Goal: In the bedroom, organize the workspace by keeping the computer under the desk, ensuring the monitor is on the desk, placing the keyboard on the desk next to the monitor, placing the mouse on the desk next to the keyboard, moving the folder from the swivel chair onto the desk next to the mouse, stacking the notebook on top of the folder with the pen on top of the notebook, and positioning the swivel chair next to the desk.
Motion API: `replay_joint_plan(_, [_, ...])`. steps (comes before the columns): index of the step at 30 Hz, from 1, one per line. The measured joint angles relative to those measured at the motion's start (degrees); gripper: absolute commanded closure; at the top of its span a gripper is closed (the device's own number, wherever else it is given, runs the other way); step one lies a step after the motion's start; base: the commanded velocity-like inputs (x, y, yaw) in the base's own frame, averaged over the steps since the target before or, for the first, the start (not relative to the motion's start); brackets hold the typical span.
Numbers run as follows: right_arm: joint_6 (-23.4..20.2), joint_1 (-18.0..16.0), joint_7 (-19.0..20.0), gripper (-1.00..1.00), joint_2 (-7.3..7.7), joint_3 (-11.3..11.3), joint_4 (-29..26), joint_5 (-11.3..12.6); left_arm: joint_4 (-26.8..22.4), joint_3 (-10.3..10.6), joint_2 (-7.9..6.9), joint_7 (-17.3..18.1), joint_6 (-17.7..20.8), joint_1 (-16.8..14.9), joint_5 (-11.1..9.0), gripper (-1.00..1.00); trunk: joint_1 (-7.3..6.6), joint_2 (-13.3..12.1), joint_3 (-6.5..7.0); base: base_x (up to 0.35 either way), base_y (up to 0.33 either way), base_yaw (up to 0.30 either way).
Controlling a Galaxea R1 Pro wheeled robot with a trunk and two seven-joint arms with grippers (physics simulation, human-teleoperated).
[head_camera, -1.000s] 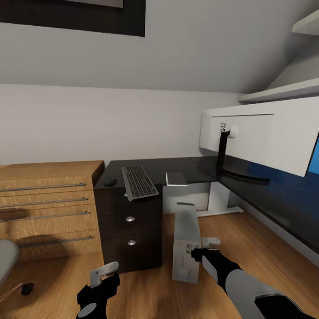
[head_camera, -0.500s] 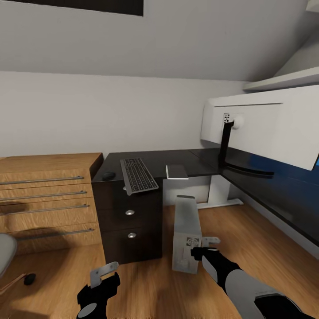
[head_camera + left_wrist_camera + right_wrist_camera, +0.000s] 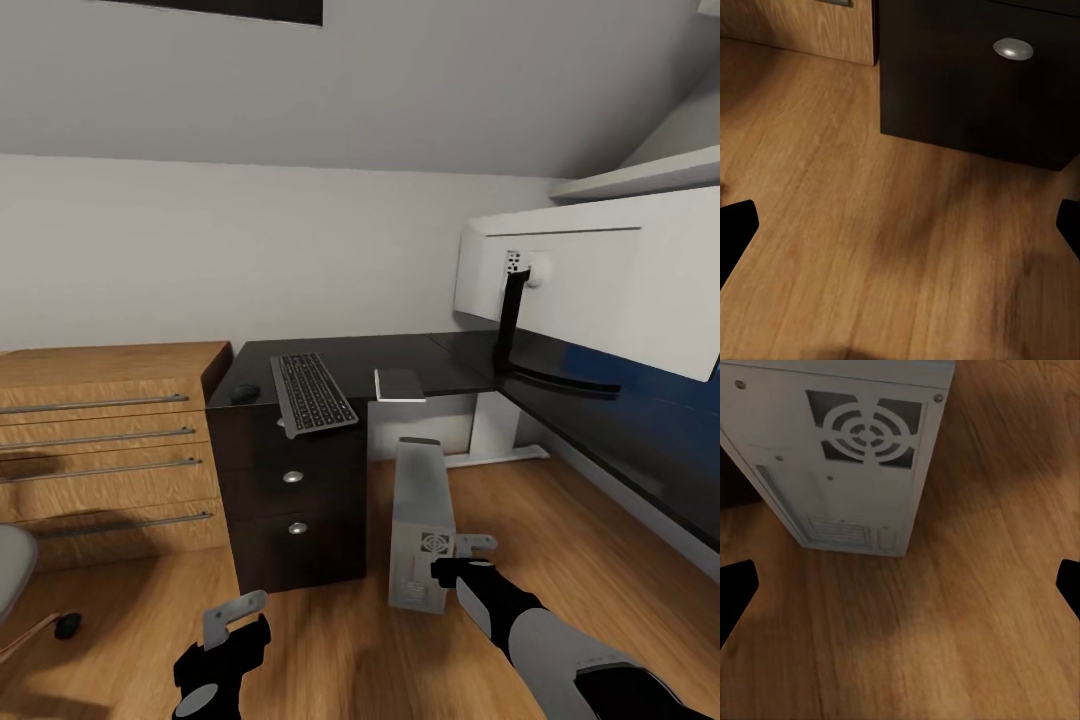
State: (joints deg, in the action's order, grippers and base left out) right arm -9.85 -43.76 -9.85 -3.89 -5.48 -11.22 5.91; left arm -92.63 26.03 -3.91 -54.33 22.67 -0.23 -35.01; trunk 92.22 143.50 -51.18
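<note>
Just ahead of my right gripper [image 3: 470, 556], whose fingers are spread open and hold nothing, stands the small light grey-white computer tower [image 3: 420, 520] upright on the wooden floor [image 3: 560, 540], its rear panel with a round fan grille [image 3: 870, 433] facing me. My left gripper [image 3: 232, 612] is open too, hovering over bare floor before the dark drawers with round silver knobs [image 3: 293, 500]. Beyond, on the glossy black desk [image 3: 400, 358], lie the slim black keyboard [image 3: 312, 392], a small black mouse [image 3: 245, 393] and a thin grey notebook [image 3: 399, 385].

Grey-white computer [image 3: 421, 520] upright beside desk [image 3: 400, 366]
</note>
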Motion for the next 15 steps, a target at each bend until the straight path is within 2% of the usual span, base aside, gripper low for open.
replay_joint_plan(6, [0.0, 0.0, -0.1, -1.0, 0.01, 0.0, 0.0, -0.9, 0.0, 0.0, -0.12, 0.0, -0.4, 0.0, 0.1, -1.0, 0.0, 0.0, 0.0, 0.0, 0.0, 0.0])
replay_joint_plan(10, [0.1, 0.0, 0.0, -1.0, 0.01, 0.0, 0.0, -1.3, 0.0, 0.1, -0.79, 0.1, -1.9, 0.0, 0.1, -1.0, 0.0, 0.0, 0.0, 0.012, 0.0, 0.0])
replay_joint_plan(15, [0.4, 0.0, 0.0, -1.0, 0.01, 0.0, 0.0, -1.5, 0.0, 0.5, -1.78, 0.1, -4.8, 0.0, 0.0, -1.0, -0.02, 0.0, 0.0, 0.169, 0.0, 0.0])
